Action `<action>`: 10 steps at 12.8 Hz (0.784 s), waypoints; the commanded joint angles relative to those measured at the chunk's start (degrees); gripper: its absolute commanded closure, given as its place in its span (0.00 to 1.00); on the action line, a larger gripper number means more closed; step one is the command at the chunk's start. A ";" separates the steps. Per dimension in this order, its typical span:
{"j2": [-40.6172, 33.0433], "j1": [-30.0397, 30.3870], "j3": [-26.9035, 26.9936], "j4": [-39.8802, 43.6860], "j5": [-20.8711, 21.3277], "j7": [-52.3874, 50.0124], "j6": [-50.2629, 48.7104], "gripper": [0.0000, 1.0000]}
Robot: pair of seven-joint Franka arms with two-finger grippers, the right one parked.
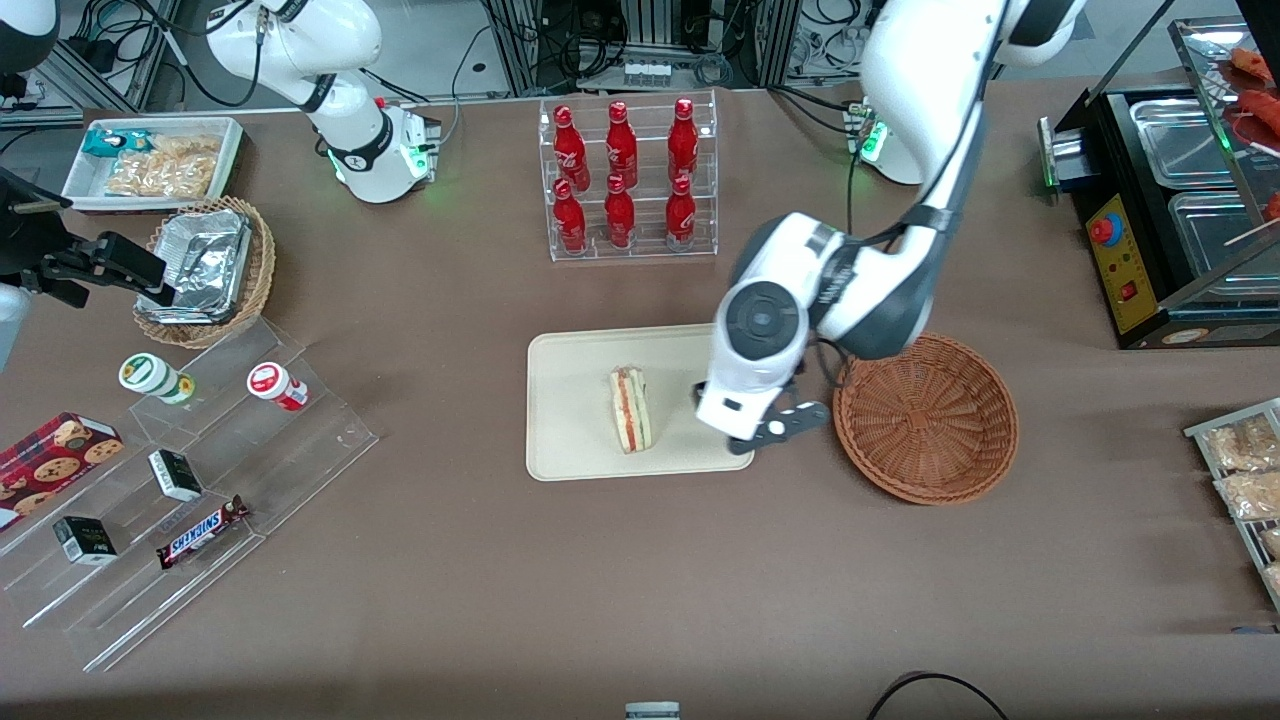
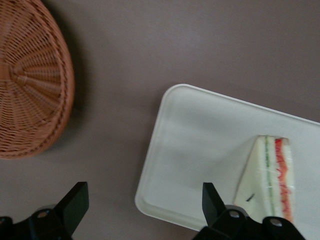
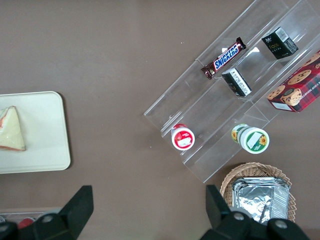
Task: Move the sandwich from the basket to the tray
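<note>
The sandwich [image 1: 631,408] lies in the middle of the cream tray [image 1: 570,400], its red and green filling edge showing. It also shows in the left wrist view [image 2: 267,175] and the right wrist view [image 3: 11,129]. The reddish-brown basket [image 1: 925,415] stands beside the tray toward the working arm's end and holds nothing; part of it shows in the left wrist view [image 2: 30,85]. My left gripper [image 1: 748,428] hangs open and empty over the tray's edge nearest the basket. Its fingers [image 2: 77,197] stand wide apart, clear of the sandwich.
A clear rack of red bottles [image 1: 627,180] stands farther from the front camera than the tray. Clear acrylic steps [image 1: 190,480] with snacks, a tan wicker basket with foil containers [image 1: 205,270] and a white bin [image 1: 155,160] lie toward the parked arm's end. A black food warmer [image 1: 1170,200] stands toward the working arm's end.
</note>
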 commanded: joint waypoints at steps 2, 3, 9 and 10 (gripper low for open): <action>-11.28 5.33 -0.18 -12.23 0.48 10.54 0.06 0.00; -13.04 6.74 -0.18 -13.90 0.48 13.36 -0.11 0.00; -24.04 15.37 -0.35 -19.55 1.19 30.68 -6.07 0.00; -25.18 15.98 -0.35 -19.46 1.36 31.66 -7.14 0.00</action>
